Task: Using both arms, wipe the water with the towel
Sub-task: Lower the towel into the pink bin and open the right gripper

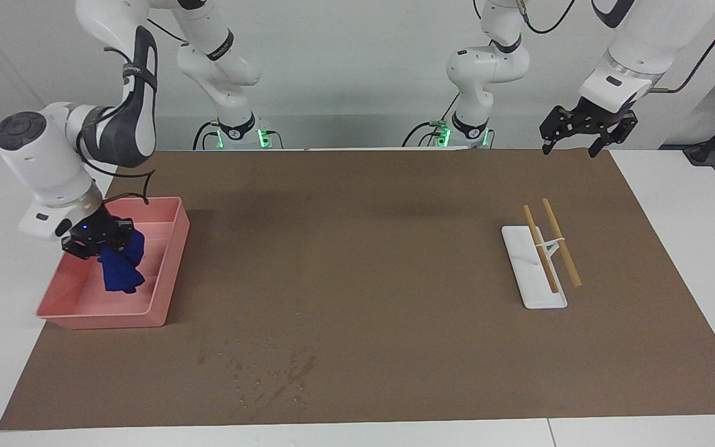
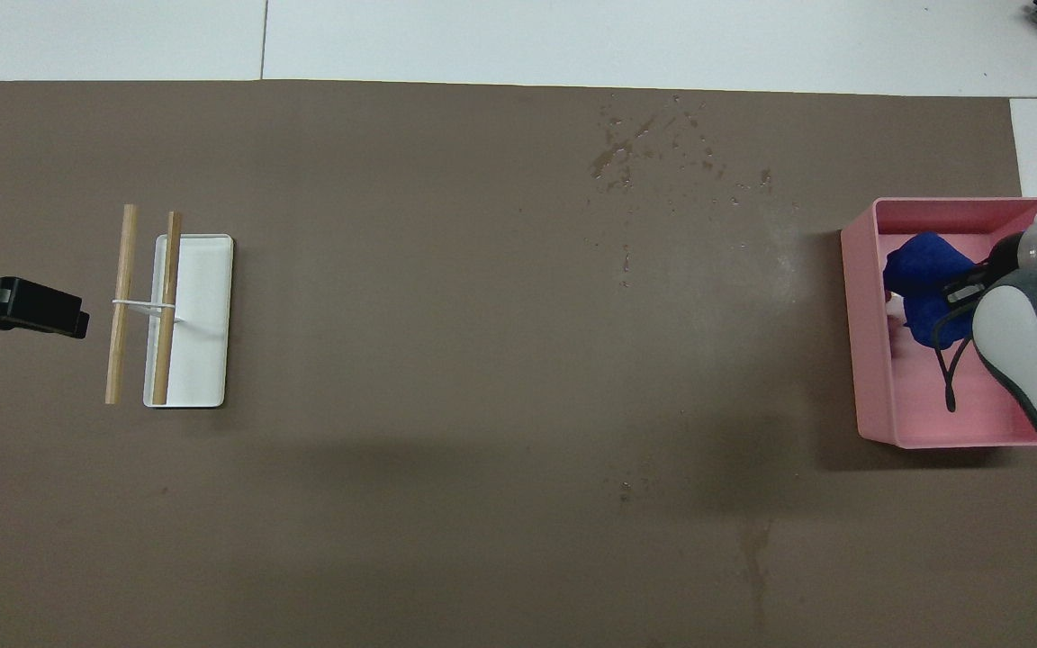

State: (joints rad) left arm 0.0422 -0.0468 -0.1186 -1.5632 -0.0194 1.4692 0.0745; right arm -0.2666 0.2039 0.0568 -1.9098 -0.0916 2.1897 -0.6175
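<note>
The blue towel hangs bunched over the pink tray, pinched in the right gripper — about to be let go into the tray — while the left gripper, fingers spread, waits above the mat's edge.

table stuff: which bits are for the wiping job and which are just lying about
For the job:
- blue towel, in the right gripper, over the pink tray
- water on the brown mat
- left gripper, waiting at its end, open

Lying about:
- white rack
- two wooden sticks on it
</note>
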